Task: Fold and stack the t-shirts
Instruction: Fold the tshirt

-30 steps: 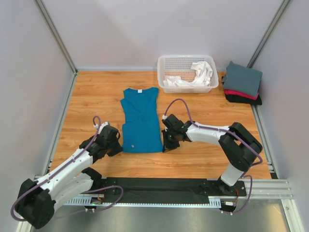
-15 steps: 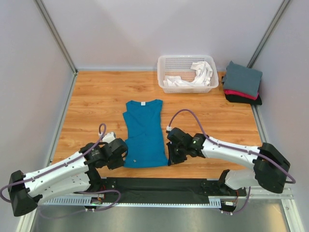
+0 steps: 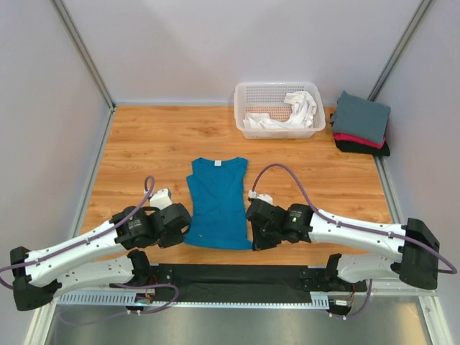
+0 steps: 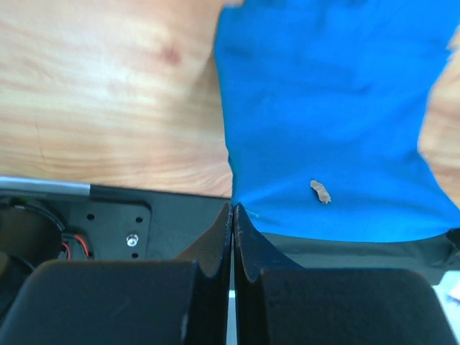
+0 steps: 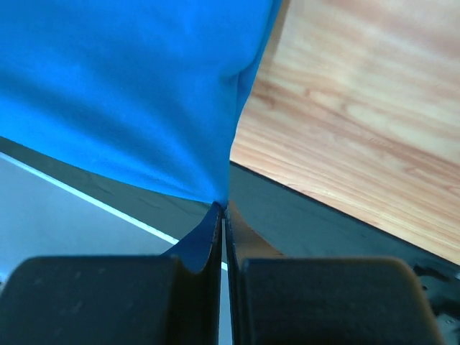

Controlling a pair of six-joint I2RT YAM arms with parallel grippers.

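Blue shirt (image 3: 218, 205) had slid nearer. Left gripper (image 4: 231, 210) and right gripper (image 5: 221, 208) were each clamped on its hem.

Clamped tight on a stretched corner of the large teal-blue cloth t-shirt (image 5: 129, 86) with the black right claw (image 5: 223, 215), over a black strip (image 5: 309, 219) beside the light wooden tabletop (image 5: 359, 122).
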